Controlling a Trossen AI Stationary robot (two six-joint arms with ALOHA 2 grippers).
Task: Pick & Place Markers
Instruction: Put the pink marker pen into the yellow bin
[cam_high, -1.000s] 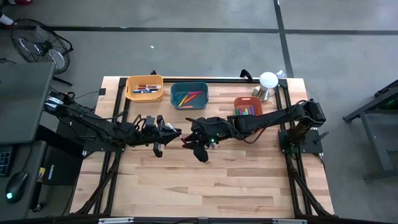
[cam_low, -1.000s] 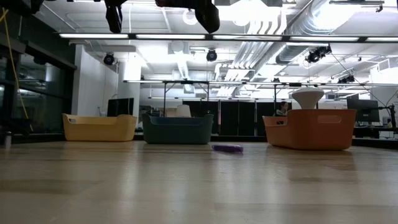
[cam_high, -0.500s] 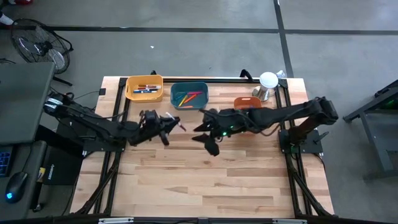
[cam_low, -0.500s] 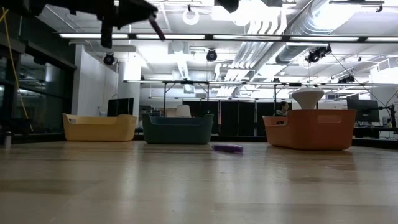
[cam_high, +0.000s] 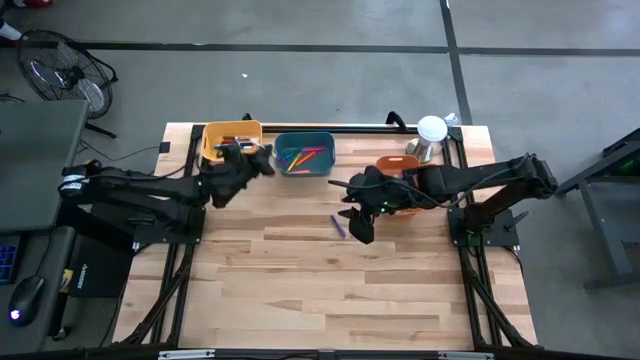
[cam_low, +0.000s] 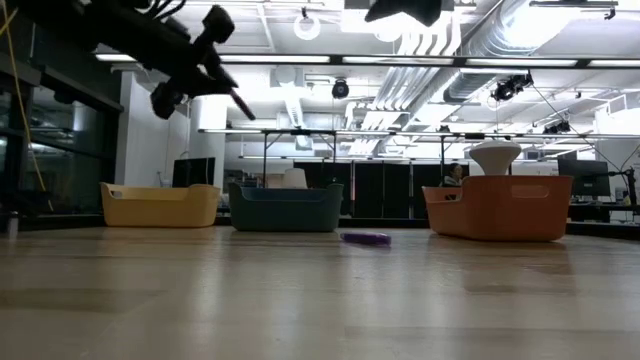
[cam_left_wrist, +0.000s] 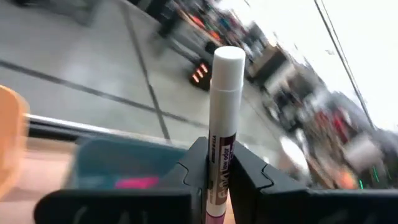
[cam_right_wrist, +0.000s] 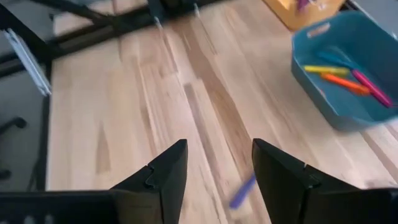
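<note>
My left gripper (cam_high: 258, 163) hovers over the gap between the yellow bin (cam_high: 232, 140) and the teal bin (cam_high: 304, 152), shut on a marker (cam_left_wrist: 224, 93) with a white cap and a purple label. In the low view this gripper (cam_low: 205, 60) is high above the table. My right gripper (cam_high: 357, 226) is open above the table's middle, in front of the orange bin (cam_high: 398, 168). A purple marker (cam_high: 338, 227) lies flat on the wood just left of it, also visible as a purple marker (cam_right_wrist: 242, 191) between the right fingers' view. Coloured markers lie in the bins. My left gripper pinches the marker between its two fingers at the labelled barrel (cam_left_wrist: 220, 155), with the white-capped end (cam_left_wrist: 227, 65) sticking out past the fingertips. The marker runs along the fingers. It is lifted clear, and its free end slants downward in the low view (cam_low: 240, 100).
Three bins stand in a row along the table's far edge. A white mushroom-shaped object (cam_high: 431, 133) stands at the far right corner. The right arm lies over part of the orange bin. Bare wood (cam_high: 330, 290) fills the near half of the table.
My left gripper has carried the marker from the table's middle toward the far left, ending above the yellow and teal bins, and has tipped up toward level. My right gripper has drawn back toward the right, nearer the orange bin. The purple marker on the table has stayed put.
</note>
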